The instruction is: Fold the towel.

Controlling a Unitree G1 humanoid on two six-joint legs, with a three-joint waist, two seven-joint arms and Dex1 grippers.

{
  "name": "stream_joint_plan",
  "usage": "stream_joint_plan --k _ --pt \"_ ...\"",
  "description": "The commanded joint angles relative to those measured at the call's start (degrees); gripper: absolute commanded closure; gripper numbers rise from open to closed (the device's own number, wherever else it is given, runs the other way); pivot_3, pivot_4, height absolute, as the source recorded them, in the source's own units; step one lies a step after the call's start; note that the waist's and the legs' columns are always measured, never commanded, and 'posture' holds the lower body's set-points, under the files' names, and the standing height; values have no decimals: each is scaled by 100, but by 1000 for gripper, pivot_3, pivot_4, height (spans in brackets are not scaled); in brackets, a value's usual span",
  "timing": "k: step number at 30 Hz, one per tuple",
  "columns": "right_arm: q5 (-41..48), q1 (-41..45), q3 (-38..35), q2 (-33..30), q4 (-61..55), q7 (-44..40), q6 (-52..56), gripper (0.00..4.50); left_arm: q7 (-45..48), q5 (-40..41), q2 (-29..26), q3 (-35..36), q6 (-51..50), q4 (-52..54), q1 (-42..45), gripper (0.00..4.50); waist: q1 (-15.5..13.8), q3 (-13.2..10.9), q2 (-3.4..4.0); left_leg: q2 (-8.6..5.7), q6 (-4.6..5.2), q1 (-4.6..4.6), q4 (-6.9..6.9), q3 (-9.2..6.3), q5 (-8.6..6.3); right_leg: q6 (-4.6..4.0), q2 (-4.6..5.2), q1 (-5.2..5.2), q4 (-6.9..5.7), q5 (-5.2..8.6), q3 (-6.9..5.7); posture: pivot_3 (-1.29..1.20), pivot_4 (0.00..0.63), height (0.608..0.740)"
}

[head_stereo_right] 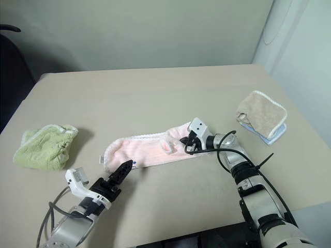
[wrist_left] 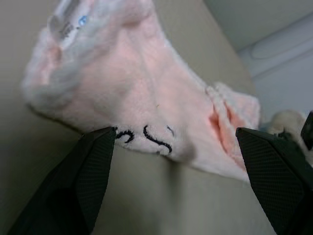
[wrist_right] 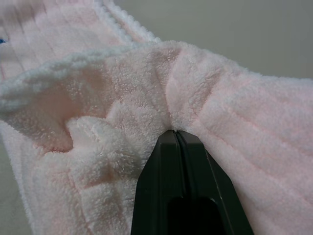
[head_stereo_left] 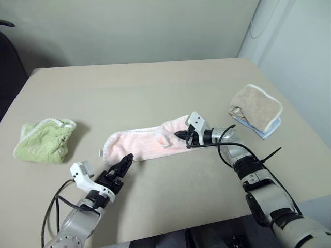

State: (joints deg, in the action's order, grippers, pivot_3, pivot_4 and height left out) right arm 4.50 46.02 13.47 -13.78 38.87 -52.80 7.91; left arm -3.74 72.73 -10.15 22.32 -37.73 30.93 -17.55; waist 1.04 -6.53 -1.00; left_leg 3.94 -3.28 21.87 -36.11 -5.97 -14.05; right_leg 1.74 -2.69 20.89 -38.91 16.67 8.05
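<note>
Towel [head_stereo_left: 142, 143], pale pink, lies as a long bunched strip across the middle of the bench [head_stereo_left: 155, 88], not yet folded flat. Nearest me, my left end effector [head_stereo_left: 123, 164] has its jaws wide apart, hovering just short of the towel's near-left end; in the left wrist view the dark printed motif [wrist_left: 149, 139] sits right between the two fingers, no contact that I can see. My right end effector [head_stereo_left: 182, 135] is pinched tight on the towel's right end, fingers pressed together with terry puckered around the tips in the right wrist view.

Step, as I judge it: grabbing both ends, right side done, left side pending. Next move calls for closing the left on its corner, then lifting and spreading the strip so it can be laid flat and folded over. Risk: the middle has a rolled-up lump [head_stereo_left: 164, 138] that could stay tangled.

Further off, a light green towel [head_stereo_left: 44, 141] sits crumpled at far left, and a tan towel [head_stereo_left: 256, 107] lies on something pale blue at right, both well apart from mine. Bench is plain beige, matte; pale wall behind, a dark chair [head_stereo_left: 8, 57] at the left edge.
</note>
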Motion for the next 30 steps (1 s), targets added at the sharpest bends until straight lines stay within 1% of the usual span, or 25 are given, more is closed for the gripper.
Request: stream_joint_plan --k 1,7,12,15,18,21,24,29,30 --pt "17 64 -110 2 -97 -59 -75 4486 -689 445 143 145 70 -205 -51 104 -4 0 0 -1 -1 0 -1 0 0 0 0 -1 0 0 -2 0 150 740" --pt "-91 -15 -60 32 -93 -13 -184 4486 -1281 687 241 299 340 -634 204 104 -11 -1 7 -3 -3 -7 -2 -1 1 -2 0 -9 -3 1 -4 0 150 740" --pt "-103 -52 -114 69 -183 35 -200 4486 -1398 470 98 330 438 -1019 528 104 -15 0 23 -12 16 -55 3 0 -9 -18 -2 -53 -4 7 -4 0 150 740" --pt "-19 -67 -190 99 -316 38 -166 4486 -1668 492 120 435 560 -1313 791 104 -25 1 29 -22 19 -85 8 3 -12 -32 -8 -79 -6 14 -10 0 150 740" --pt "-42 -83 -216 87 -399 26 -165 4486 -1785 417 80 339 467 -1264 746 104 -20 13 48 -21 26 -89 11 7 -17 -42 -13 -79 -7 18 -10 0 150 740" --pt "-78 -76 -237 93 -350 56 -211 4486 -1778 495 120 399 529 -1143 590 104 -3 21 64 -20 30 -90 13 14 -21 -44 -14 -76 -5 24 -4 0 150 740" --pt "-96 -110 -220 117 -358 73 -233 4500 -1779 479 138 456 646 -1118 522 669 32 21 66 -19 30 -91 16 17 -22 -49 -17 -72 -4 31 0 0 150 740" --pt "-103 -160 -203 152 -411 106 -221 4500 -1752 487 253 382 767 -917 419 2532 74 20 66 -17 25 -87 17 23 -28 -50 -20 -63 -2 42 7 0 150 740" --pt "-105 -165 -201 161 -413 114 -220 4500 -1719 464 282 366 807 -917 423 2850 74 19 65 -16 25 -86 17 23 -31 -49 -21 -62 -1 44 9 0 150 740"
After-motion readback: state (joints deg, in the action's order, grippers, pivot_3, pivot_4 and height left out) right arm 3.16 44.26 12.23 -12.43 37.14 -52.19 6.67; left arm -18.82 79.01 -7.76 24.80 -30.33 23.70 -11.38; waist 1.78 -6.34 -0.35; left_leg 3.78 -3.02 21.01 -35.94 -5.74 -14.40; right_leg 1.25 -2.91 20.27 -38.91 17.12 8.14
